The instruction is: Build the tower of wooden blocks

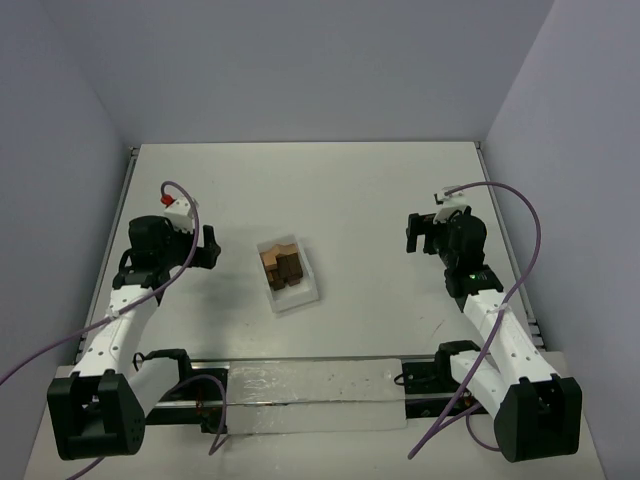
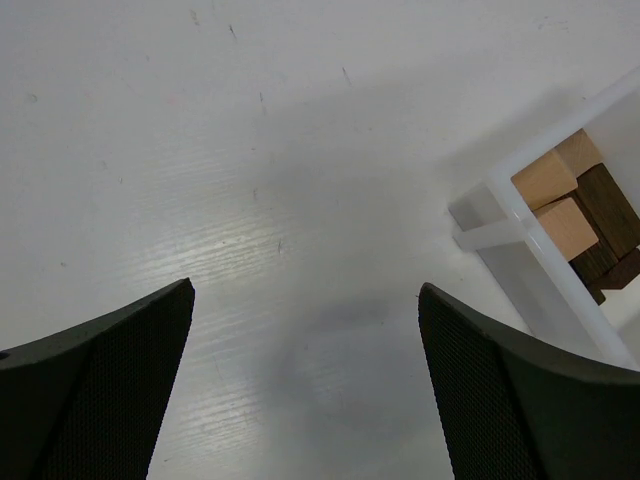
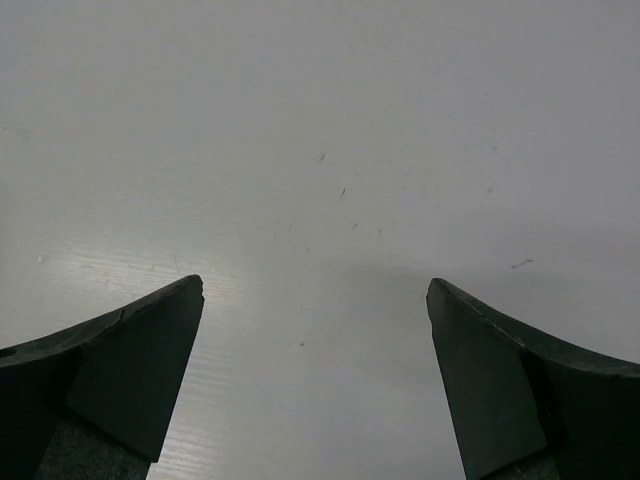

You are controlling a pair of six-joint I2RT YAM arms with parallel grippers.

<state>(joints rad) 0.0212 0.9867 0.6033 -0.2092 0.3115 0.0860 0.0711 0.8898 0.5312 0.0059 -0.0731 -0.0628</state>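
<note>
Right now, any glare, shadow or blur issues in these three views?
Top view: even, sharp; mild glints on the clear strip at the near edge. Left wrist: streaky sheen on the table, soft shadow below the left gripper; blocks in the tray sharp. Right wrist: sheen low left; right gripper dark, detail lost.

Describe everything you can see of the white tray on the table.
The tray is a small white rectangle of thin, slightly see-through plastic with low upright walls and a flat rim. It lies flat on the table, turned a little askew, between the two arms and nearer the left one. Wooden blocks, some light tan and some dark brown, sit packed in its far end, while the near end shows a bare floor. Only the table and the blocks touch it.
</note>
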